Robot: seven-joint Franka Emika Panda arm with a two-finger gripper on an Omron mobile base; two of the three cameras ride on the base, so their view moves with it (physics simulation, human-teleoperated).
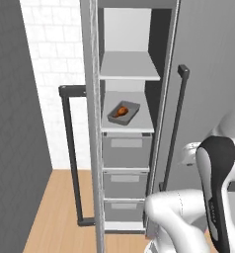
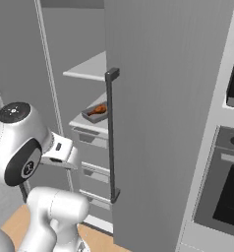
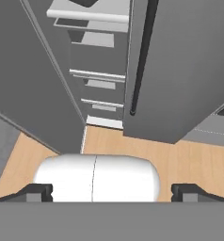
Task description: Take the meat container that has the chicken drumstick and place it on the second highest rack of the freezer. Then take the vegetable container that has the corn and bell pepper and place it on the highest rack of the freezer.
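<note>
High over the wooden floor [image 3: 180, 150], my gripper [image 3: 112, 192] hangs with jaws spread wide, holding nothing. Ahead, the freezer [image 1: 127, 148] stands open; the chicken drumstick [image 1: 121, 110] lies in its dark tray [image 1: 129, 117] on the lower shelf [image 1: 139, 126].

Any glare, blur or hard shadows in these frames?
Left base view: flat, even light, soft shade under the highest rack; chicken drumstick sharp. Right base view: no glare on the freezer door. Hand view: sharp throughout, floor evenly lit.
</note>
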